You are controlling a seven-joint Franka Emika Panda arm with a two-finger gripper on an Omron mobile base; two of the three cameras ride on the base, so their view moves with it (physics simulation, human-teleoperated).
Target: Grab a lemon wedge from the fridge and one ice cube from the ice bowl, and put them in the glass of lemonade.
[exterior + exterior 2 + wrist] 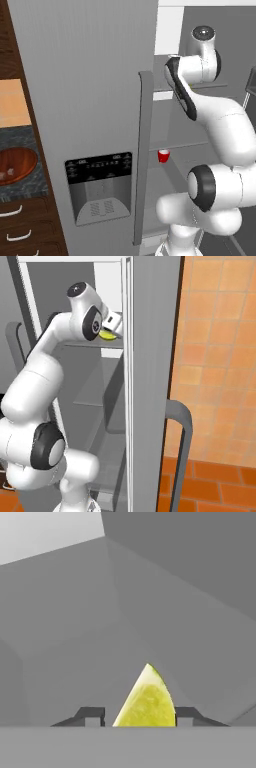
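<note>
Nearest the hand camera: lemon wedge sits dead centre between my two tips, left fingertip and right fingertip flanking it. Point of the wedge aims away from the tool, so its long axis runs along my approach line, flat rind end toward me.

Biggest first: fridge has one door shut, dispenser panel facing the base; the other door stands open and my arm reaches in past it. Wedge lies on an upper shelf inside the fridge, yellow just visible under my tool.

Tool state: tips are set close on either side of the wedge; can't tell whether they hold it yet.

Ice bowl sits on the tabletop left of the fridge. Small red cup sits on a lower fridge shelf.

My read: close straight in, no re-aim needed.
</note>
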